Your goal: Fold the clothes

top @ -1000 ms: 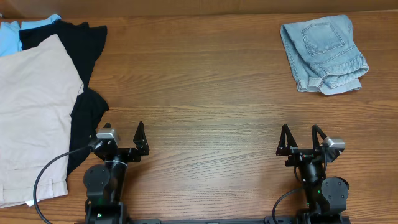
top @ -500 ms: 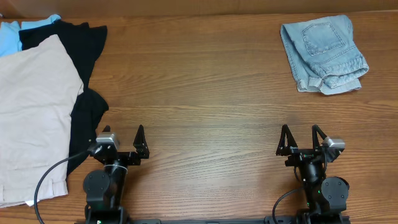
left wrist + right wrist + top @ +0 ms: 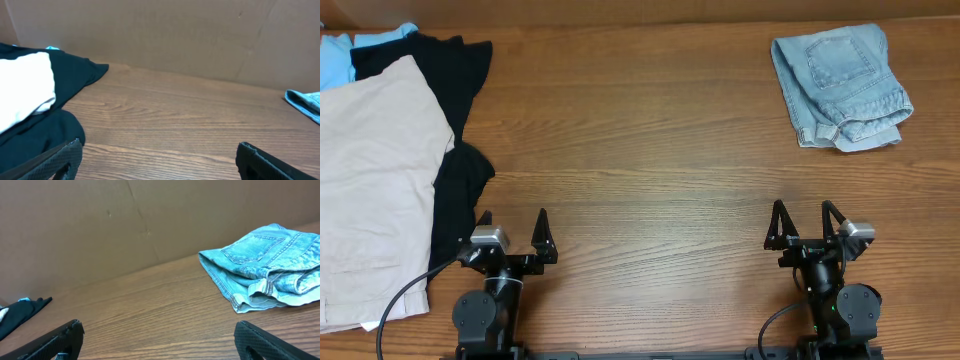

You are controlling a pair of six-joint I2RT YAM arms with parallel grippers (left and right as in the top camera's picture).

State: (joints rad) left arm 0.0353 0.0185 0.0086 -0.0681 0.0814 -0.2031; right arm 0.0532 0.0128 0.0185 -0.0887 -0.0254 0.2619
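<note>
The light blue denim shorts (image 3: 840,88) lie folded in a compact bundle at the far right of the table, a back pocket facing up. They also show in the right wrist view (image 3: 265,265), and one edge shows in the left wrist view (image 3: 306,103). My left gripper (image 3: 512,224) is open and empty near the front edge at the left, beside the black garment. My right gripper (image 3: 804,218) is open and empty near the front edge at the right, well short of the shorts. Both show wide-apart fingers (image 3: 60,160) (image 3: 265,340) over bare wood.
A pile at the left holds large beige shorts (image 3: 370,180) on a black garment (image 3: 455,190), with a light blue cloth (image 3: 345,55) at the far corner. A brown cardboard wall (image 3: 175,35) stands along the table's back edge.
My left gripper has swung slightly, from pointing a little right to pointing straight toward the back. The right arm and the shorts have not moved.
</note>
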